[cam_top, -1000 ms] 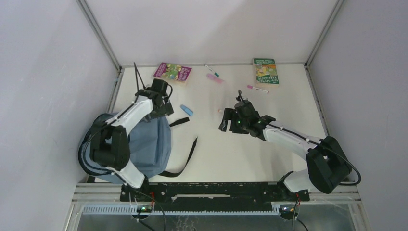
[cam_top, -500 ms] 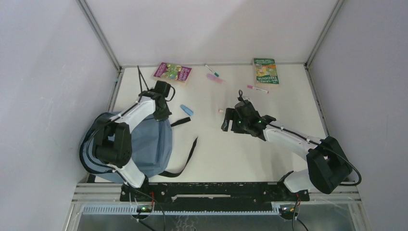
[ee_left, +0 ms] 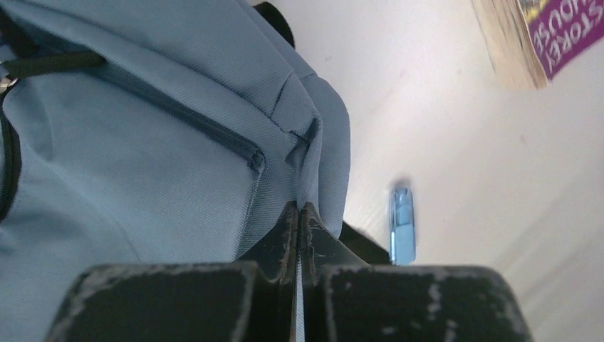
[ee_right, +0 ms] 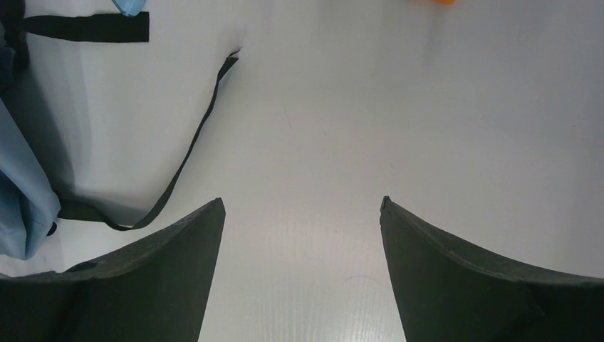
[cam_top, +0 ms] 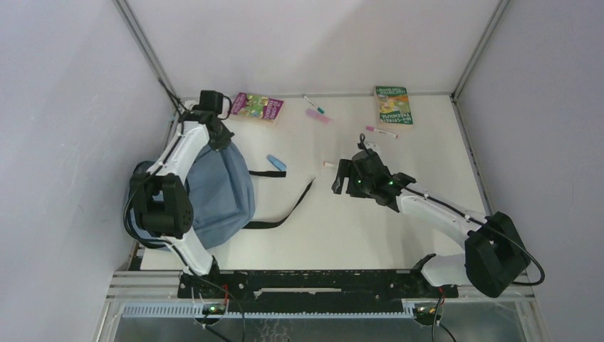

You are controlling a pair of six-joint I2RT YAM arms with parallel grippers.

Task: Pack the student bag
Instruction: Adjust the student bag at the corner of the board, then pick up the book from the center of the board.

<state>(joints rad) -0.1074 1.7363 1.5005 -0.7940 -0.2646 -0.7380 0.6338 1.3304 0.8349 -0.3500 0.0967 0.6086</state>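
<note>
The student bag (cam_top: 222, 194), slate-blue with black straps, lies at the table's left side. My left gripper (cam_top: 216, 140) is at its far top end, shut on a fold of the bag's fabric; in the left wrist view the blue cloth (ee_left: 142, 142) runs right into the closed fingertips of that gripper (ee_left: 299, 210). My right gripper (cam_top: 340, 178) hovers over bare table at mid-table, open, with nothing between the fingers (ee_right: 302, 206). A loose black strap (cam_top: 285, 210) trails from the bag towards it and shows in the right wrist view as well (ee_right: 178, 164).
A small blue item (cam_top: 276, 163) lies just right of the bag. A purple book (cam_top: 256, 107), a teal-capped marker (cam_top: 313, 104), a pink item (cam_top: 318, 116), a pink marker (cam_top: 381, 132) and a green book (cam_top: 393, 105) lie along the back. An orange-capped marker (cam_top: 327, 164) sits by the right gripper.
My left gripper closed on the bag's top and moved towards the back-left corner, stretching the bag; the loose strap swung right. The right arm shifted slightly right.
</note>
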